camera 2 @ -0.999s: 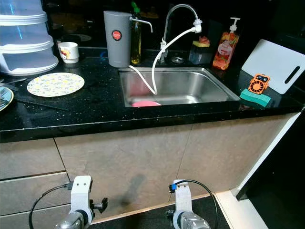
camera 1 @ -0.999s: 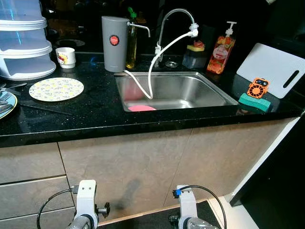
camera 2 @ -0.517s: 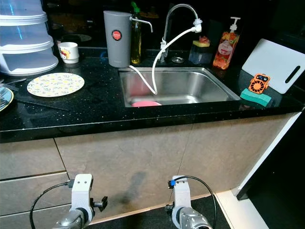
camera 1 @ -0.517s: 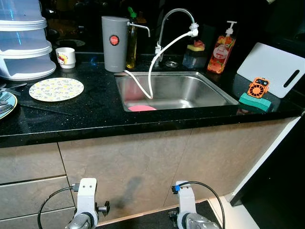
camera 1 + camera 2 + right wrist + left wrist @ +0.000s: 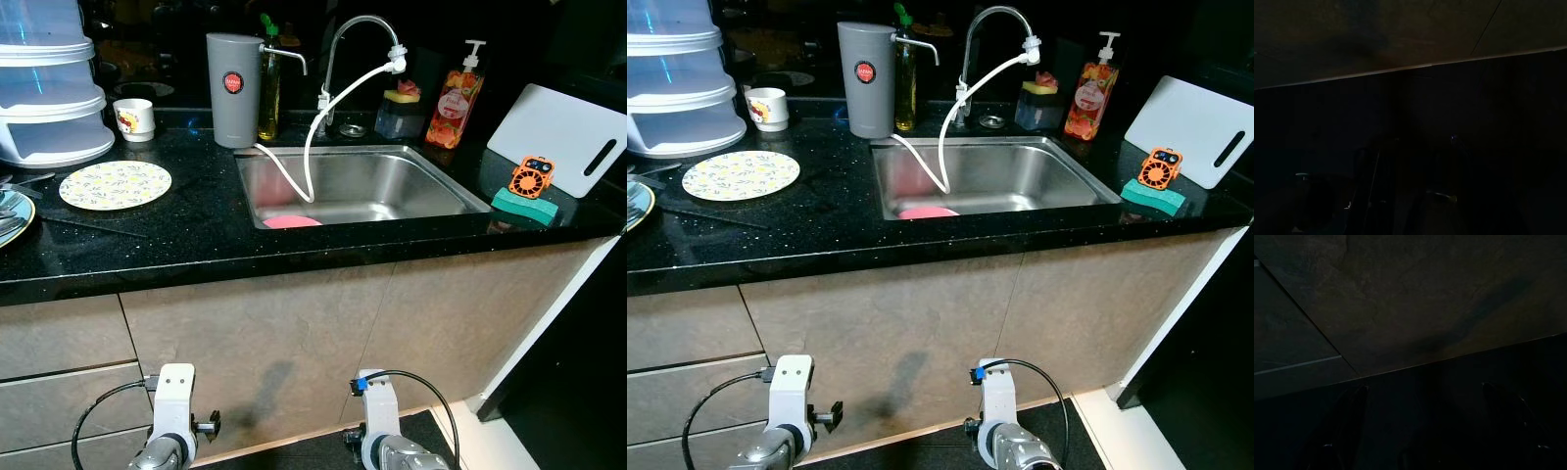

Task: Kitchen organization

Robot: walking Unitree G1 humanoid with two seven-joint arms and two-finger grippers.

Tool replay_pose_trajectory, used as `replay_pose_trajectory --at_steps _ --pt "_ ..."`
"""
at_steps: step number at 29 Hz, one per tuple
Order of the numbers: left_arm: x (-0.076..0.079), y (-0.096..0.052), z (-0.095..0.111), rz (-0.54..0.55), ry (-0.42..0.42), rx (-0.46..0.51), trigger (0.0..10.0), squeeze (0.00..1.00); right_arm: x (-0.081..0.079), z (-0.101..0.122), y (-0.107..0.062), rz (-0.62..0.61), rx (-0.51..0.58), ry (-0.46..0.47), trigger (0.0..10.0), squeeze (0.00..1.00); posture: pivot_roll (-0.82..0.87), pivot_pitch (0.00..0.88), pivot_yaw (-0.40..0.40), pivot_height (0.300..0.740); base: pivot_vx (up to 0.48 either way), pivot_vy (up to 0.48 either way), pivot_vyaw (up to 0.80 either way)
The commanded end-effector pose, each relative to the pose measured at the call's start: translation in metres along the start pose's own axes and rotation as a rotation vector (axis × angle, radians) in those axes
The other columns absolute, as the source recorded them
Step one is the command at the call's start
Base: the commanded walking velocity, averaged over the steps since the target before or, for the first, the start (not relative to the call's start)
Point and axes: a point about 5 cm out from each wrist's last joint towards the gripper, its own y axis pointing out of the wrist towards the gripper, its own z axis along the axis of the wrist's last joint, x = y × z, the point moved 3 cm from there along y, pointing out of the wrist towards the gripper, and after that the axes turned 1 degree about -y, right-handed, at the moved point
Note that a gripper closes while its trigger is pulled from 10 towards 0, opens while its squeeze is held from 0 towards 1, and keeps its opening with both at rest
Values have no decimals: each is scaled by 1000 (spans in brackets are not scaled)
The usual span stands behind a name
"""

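Note:
A black counter carries a steel sink with a pink item lying in its basin. Left of the sink lie a round patterned plate and a white mug. A green sponge with a small orange gadget on it sits to the right of the sink. Both arms hang idle low in front of the cabinet. In the dark left wrist view my left gripper is open, nothing between its fingers. My right gripper is barely visible in the dark right wrist view.
At the back stand a grey dispenser, an oil bottle, the faucet with a white hose, and a soap bottle. A white cutting board leans far right. A stacked white container stands far left.
The picture has shifted slightly with the camera and both wrists sit a little higher in view. Nothing on the counter has moved.

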Motion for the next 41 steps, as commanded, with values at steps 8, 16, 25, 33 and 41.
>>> replay_pose_trajectory --at_steps 8,16,25,33,41 --pt "1 1 0 -10 24 -17 10000 0 2 -2 0 -7 -5 27 10000 0 28 11 -38 740 0 0 0" --pt "1 1 0 -6 14 -13 10000 0 2 -2 0 -6 -8 28 10000 0 27 22 -43 740 0 0 0" --pt "1 0 -1 -4 6 -12 10000 0 2 -3 0 -4 -12 23 10000 0 25 25 -40 740 0 0 0" --pt "1 0 -1 -6 9 -13 10000 0 4 -4 -1 -9 -14 39 10000 0 27 28 -40 740 0 0 0" --pt "2 1 -1 -20 38 -25 10000 0 3 -3 0 -5 -11 45 10000 0 29 27 7 740 0 0 0"
